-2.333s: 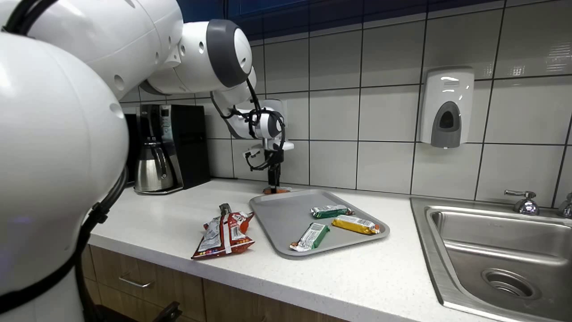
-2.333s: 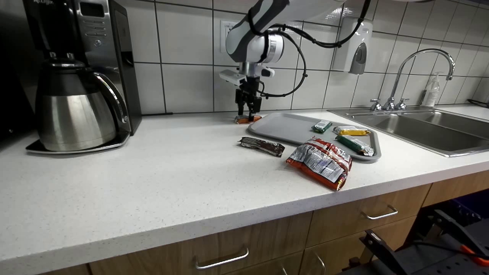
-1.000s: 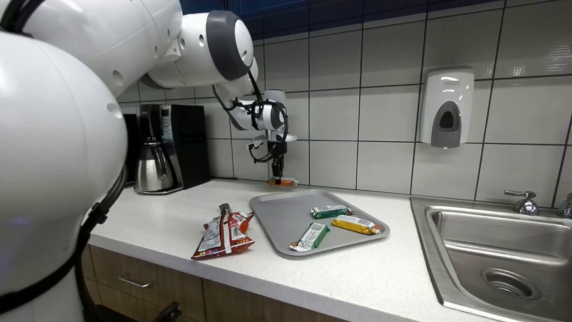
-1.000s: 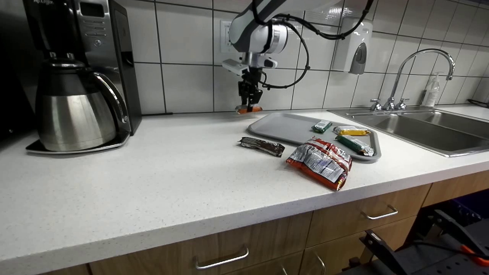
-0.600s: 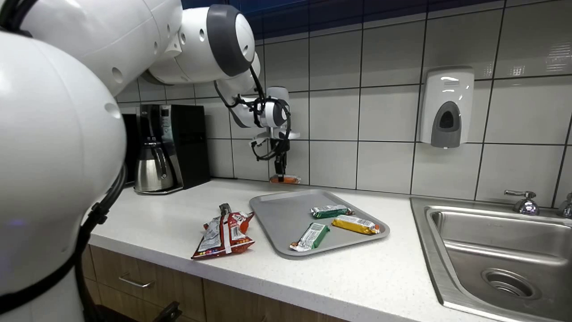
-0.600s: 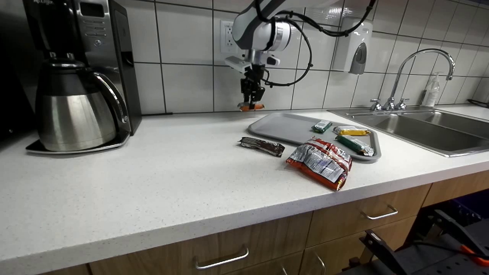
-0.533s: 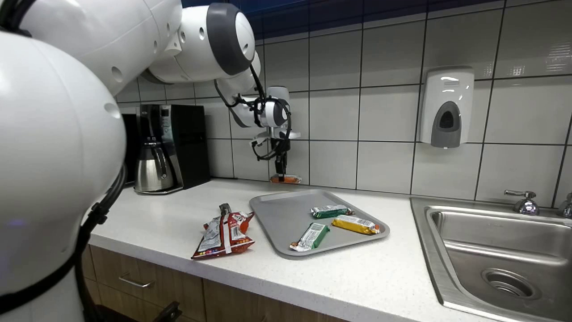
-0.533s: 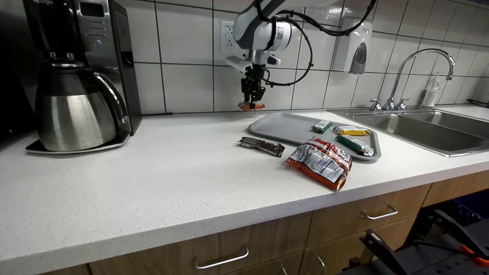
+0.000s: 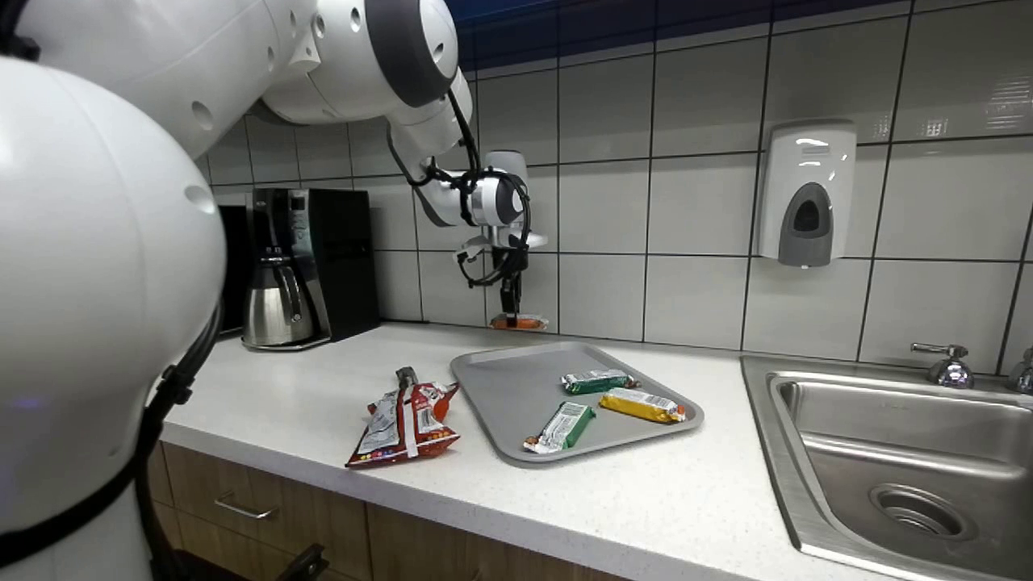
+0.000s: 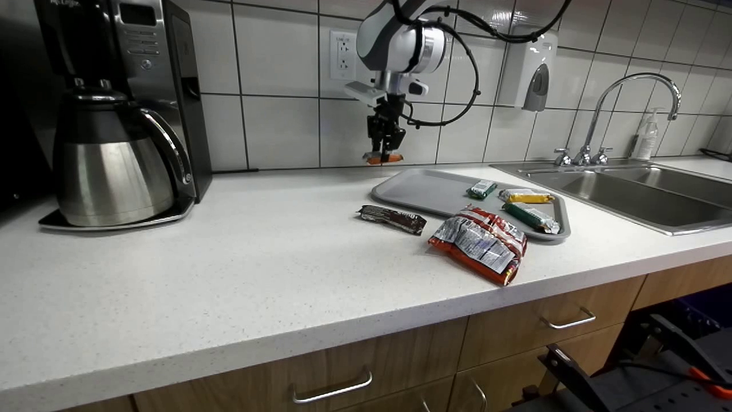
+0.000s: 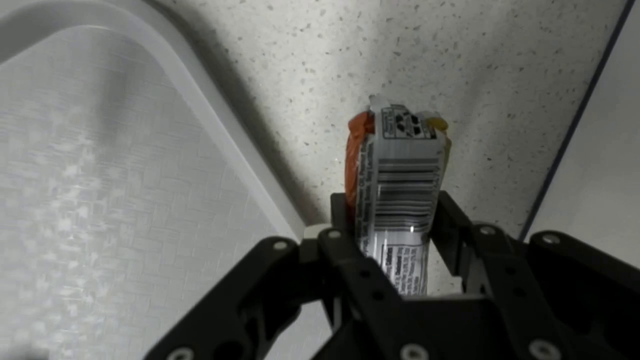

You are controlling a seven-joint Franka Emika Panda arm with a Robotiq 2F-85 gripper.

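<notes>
An orange-wrapped snack bar (image 11: 400, 200) with a silver barcode label is pinched across its width, my gripper (image 11: 390, 212) shut on it. In both exterior views the bar (image 9: 529, 323) (image 10: 392, 158) hangs level a little above the counter, close to the tiled wall. Beside and below it lies a grey tray (image 9: 516, 379) (image 10: 423, 186), whose raised rim runs just left of the jaws in the wrist view. On the tray rest two green bars (image 9: 599, 381) (image 9: 562, 428) and a yellow bar (image 9: 643, 405), all towards the end away from my gripper.
A red snack bag (image 10: 480, 243) and a brown bar (image 10: 392, 219) lie on the counter in front of the tray. A coffee maker with a steel carafe (image 10: 117, 177) stands at one end. The sink (image 9: 904, 452) and a wall soap dispenser (image 9: 809, 194) are past the tray.
The orange bar, resting on the counter in the earliest frames, has been lifted off it. Bar and gripper have risen and shifted right in both exterior views. The tray and other snacks stay put.
</notes>
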